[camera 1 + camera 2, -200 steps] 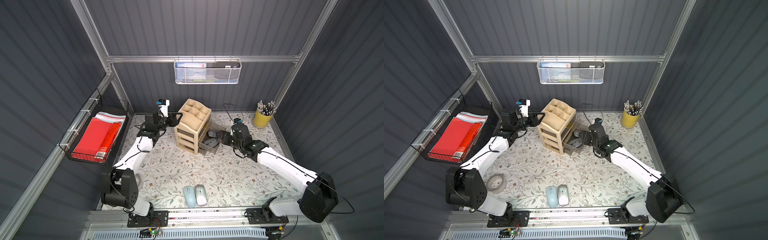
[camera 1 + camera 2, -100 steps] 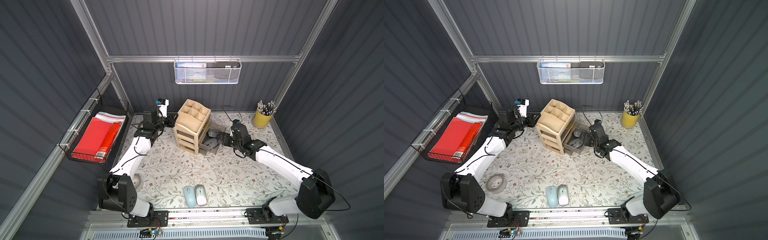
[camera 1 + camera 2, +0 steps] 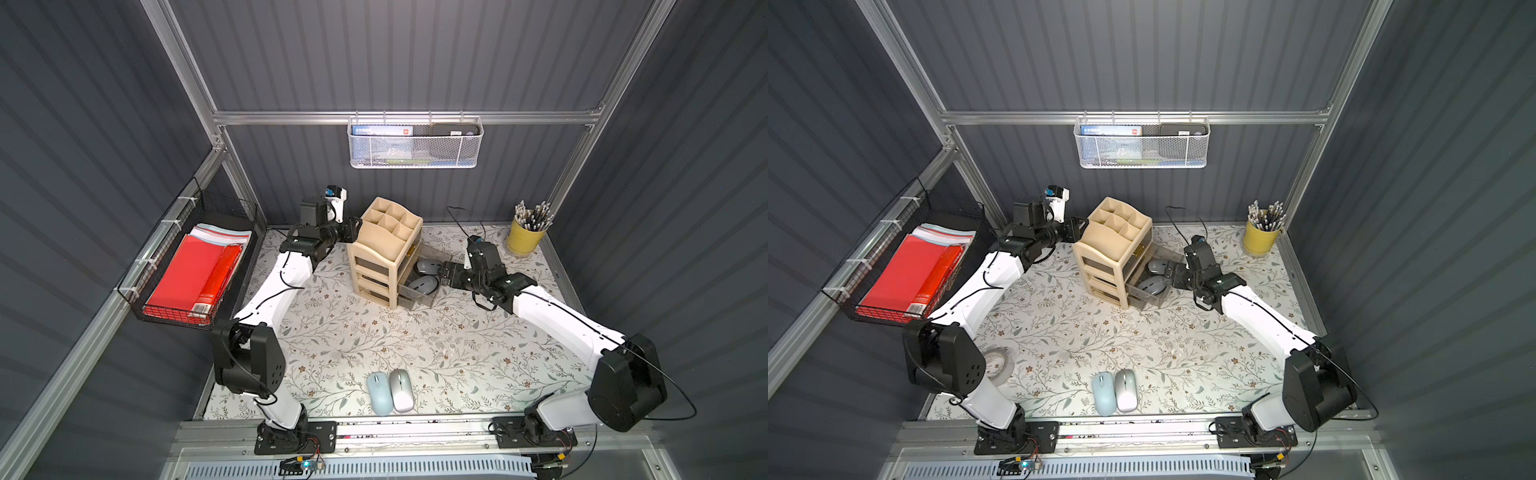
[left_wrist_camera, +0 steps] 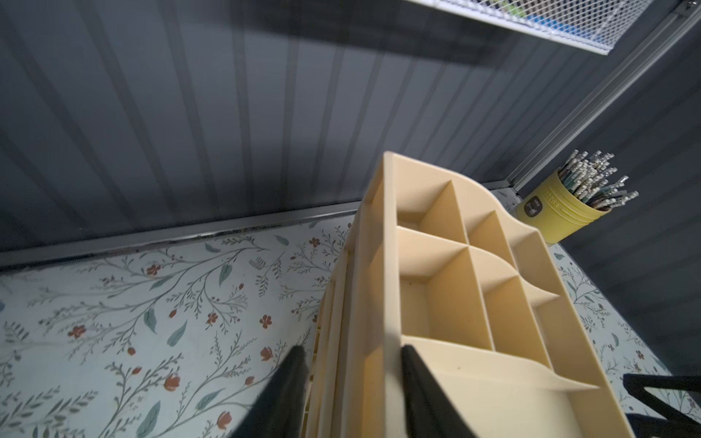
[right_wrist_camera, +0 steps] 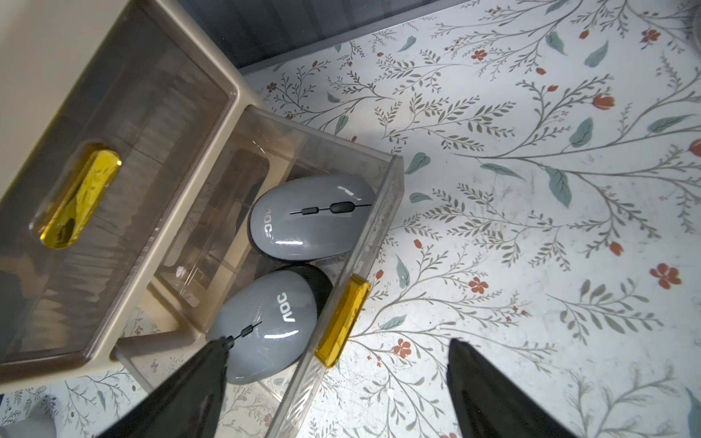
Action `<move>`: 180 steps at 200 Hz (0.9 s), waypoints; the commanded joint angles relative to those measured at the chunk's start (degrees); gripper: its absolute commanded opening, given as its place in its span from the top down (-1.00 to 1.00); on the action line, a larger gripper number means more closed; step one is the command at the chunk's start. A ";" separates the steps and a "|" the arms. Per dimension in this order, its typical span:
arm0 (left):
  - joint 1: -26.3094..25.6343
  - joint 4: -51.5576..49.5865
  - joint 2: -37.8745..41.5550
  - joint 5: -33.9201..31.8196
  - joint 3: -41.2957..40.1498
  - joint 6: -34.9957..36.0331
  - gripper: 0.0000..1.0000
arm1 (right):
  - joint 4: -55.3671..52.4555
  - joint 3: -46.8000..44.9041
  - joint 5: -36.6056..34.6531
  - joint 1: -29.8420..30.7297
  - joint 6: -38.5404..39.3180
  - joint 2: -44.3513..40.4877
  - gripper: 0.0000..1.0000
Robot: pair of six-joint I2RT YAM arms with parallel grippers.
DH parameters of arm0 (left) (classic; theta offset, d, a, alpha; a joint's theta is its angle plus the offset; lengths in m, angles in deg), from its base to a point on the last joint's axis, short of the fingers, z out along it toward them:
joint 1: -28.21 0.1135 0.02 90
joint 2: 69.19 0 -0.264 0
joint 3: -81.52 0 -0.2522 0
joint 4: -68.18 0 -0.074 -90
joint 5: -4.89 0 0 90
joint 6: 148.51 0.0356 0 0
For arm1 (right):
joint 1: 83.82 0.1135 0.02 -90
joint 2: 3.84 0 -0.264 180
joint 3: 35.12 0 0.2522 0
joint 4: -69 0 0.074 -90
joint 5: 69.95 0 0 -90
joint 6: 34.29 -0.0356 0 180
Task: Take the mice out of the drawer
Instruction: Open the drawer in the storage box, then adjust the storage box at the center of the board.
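Observation:
Two grey mice (image 5: 315, 216) (image 5: 265, 326) lie in the open clear drawer (image 5: 379, 212) of the beige organizer (image 3: 386, 237); something black shows behind the nearer one. My right gripper (image 5: 339, 344) is open and straddles the drawer's yellow-handled front wall, one finger (image 5: 212, 364) over the nearer mouse and the other outside over the table. In both top views it sits at the drawer (image 3: 442, 272) (image 3: 1167, 274). My left gripper (image 4: 352, 352) is closing on the organizer's top rim (image 3: 353, 228). A pale blue mouse (image 3: 379, 392) and a silver mouse (image 3: 401, 390) lie side by side near the front edge.
A yellow pencil cup (image 3: 524, 241) stands at the back right. A wire basket of red folders (image 3: 195, 270) hangs on the left wall and a white mesh basket (image 3: 415, 143) on the back wall. A tape roll (image 3: 996, 363) lies by the left arm's base.
My left arm drew back a little and returned to the organizer's rim. The right gripper stayed open at the drawer, hardly moving.

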 commanded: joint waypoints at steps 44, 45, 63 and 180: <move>-2.08 -20.57 -6.91 -9.29 -0.55 2.42 0.73 | -1.55 2.93 3.59 -4.96 5.36 1.91 -0.89; -2.12 -20.66 -6.91 -9.29 -0.48 2.47 0.73 | -1.60 2.96 3.63 -5.05 5.40 1.94 -0.89; -3.30 -21.67 -6.49 -9.62 -0.54 2.91 0.84 | -1.79 3.68 4.56 -6.32 6.43 2.36 -0.89; -6.38 -17.92 11.94 -3.05 -11.78 4.63 1.00 | -3.28 5.75 9.10 -9.66 8.43 2.60 -0.89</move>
